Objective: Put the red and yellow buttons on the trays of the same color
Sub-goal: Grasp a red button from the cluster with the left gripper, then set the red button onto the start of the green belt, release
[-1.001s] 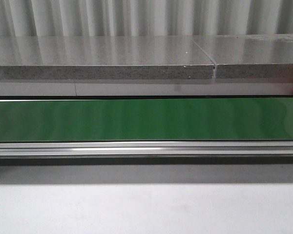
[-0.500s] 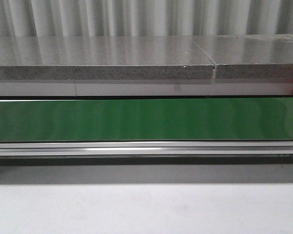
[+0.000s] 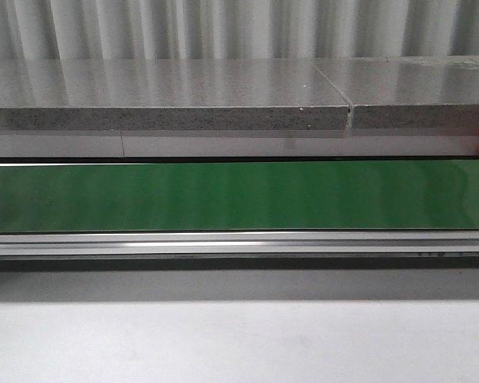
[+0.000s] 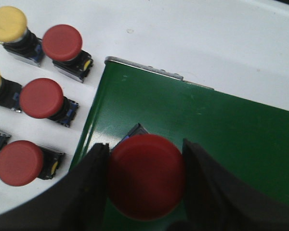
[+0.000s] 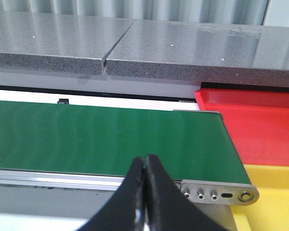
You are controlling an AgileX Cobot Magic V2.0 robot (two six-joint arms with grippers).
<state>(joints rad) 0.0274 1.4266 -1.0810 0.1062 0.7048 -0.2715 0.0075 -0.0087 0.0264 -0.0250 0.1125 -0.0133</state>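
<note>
So the left claw (image 4: 144, 192) is clamped on a red button (image 4: 145, 175), fingers pinching the mushroom cap from both sides, and it's hanging right over the near end of the green conveyor belt (image 4: 221, 139). Looks like the step in hand is feeding that button onto the belt. Next move is probably just lower until its base sits flat, then let go cleanly so it doesn't tip.

Just beside the belt end, on the white table (image 4: 192, 33), three more red buttons (image 4: 41, 97) and a couple of yellow buttons (image 4: 8, 21) wait their turn.

Further down the line, the right claw (image 5: 144, 192) is pressed fully together with nothing in it, parked near the belt's far end. Beyond that sit the yellow tray (image 5: 272, 192) and red tray (image 5: 260, 130), both apparently without buttons, so sorting has barely started.
</note>
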